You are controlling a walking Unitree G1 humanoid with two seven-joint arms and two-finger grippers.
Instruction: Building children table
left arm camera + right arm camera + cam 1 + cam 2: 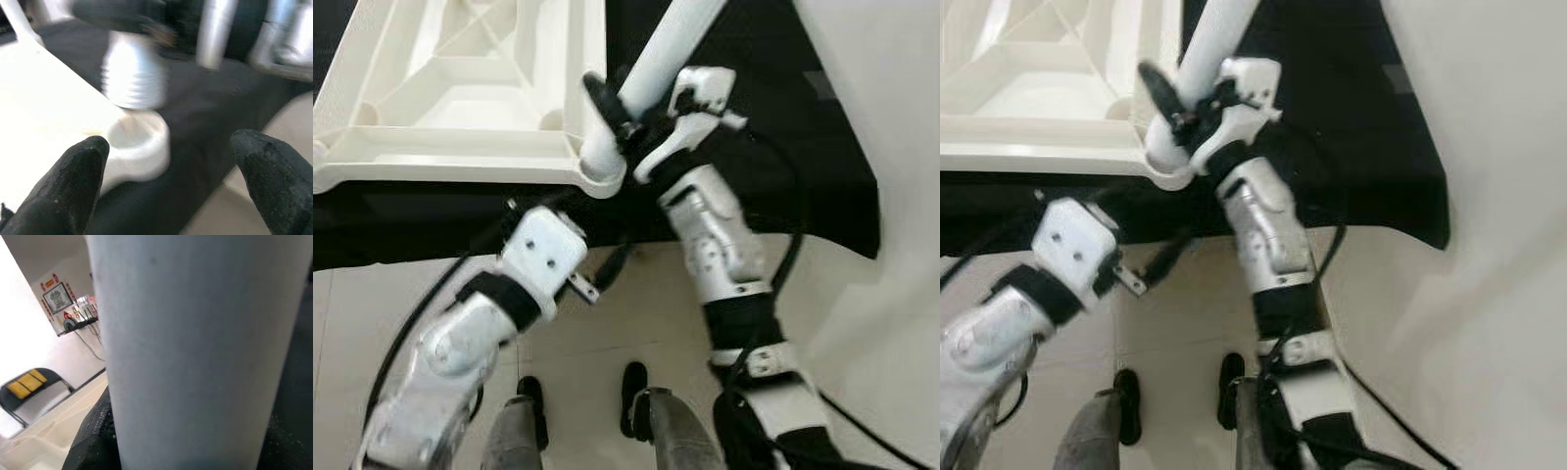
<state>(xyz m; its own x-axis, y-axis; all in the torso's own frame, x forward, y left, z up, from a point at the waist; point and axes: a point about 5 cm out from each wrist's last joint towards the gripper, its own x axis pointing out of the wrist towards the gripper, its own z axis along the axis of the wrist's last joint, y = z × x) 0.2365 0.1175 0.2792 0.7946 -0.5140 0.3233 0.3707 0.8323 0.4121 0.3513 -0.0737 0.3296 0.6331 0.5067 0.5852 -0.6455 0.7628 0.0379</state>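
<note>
At the upturned tabletop's (460,162) near corner socket (139,147), my right claw (631,122) grips the light, stiff, slick leg (651,73) low; left claw (166,186) open.

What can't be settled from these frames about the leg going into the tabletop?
- Right wrist view: the white leg blocks the socket.
- Head views: the right gripper covers the leg just above its threaded end at the corner socket.
- Left wrist view: threads blurred; engagement unclear.
- Leg's far end cut off by the top edge.
</note>
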